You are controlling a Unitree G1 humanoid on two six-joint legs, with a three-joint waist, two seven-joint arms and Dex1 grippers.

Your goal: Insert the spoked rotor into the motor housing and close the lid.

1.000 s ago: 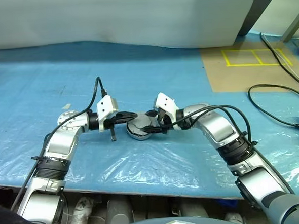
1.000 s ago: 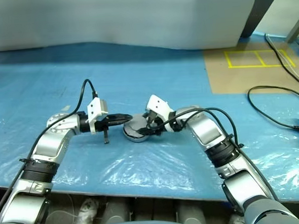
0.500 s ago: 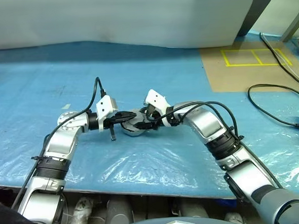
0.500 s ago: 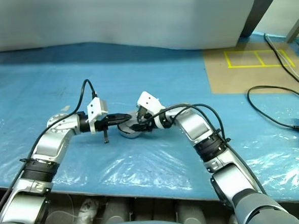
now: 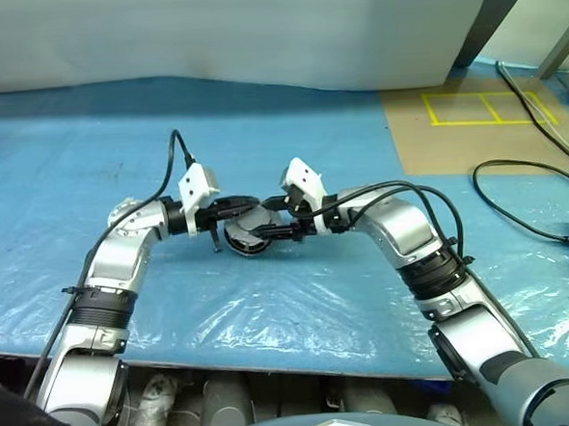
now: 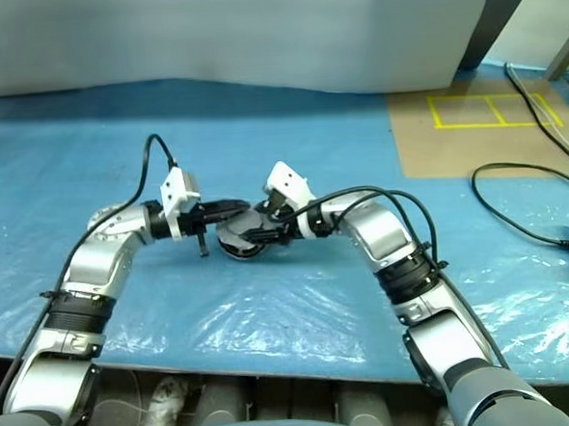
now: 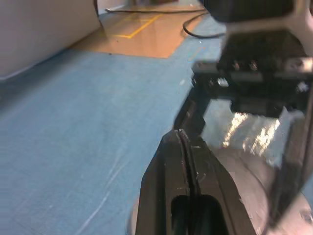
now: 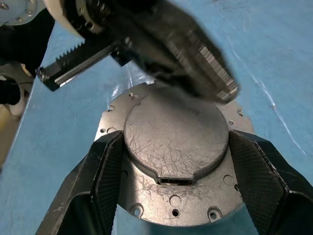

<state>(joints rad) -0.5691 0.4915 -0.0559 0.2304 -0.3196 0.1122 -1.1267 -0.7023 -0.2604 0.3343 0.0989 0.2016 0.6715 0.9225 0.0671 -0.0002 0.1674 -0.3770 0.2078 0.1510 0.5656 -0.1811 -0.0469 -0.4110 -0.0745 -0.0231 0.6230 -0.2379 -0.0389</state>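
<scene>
Your left gripper (image 5: 250,203) is clenched empty, tips over the housing's (image 5: 246,238) rim. The right gripper (image 8: 173,205) grips the housing by its sides, mid-table (image 5: 87,138). Open blue sheet surrounds it; cables (image 5: 516,199) lie far right.

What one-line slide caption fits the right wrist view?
Right gripper straddles the motor housing, a finger on each side, while the shut left gripper rests above it.

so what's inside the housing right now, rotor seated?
Cannot tell. The motor housing shows a plain scratched silver face between the right gripper fingers, with the shut left gripper above it. Anything inside is covered.
</scene>
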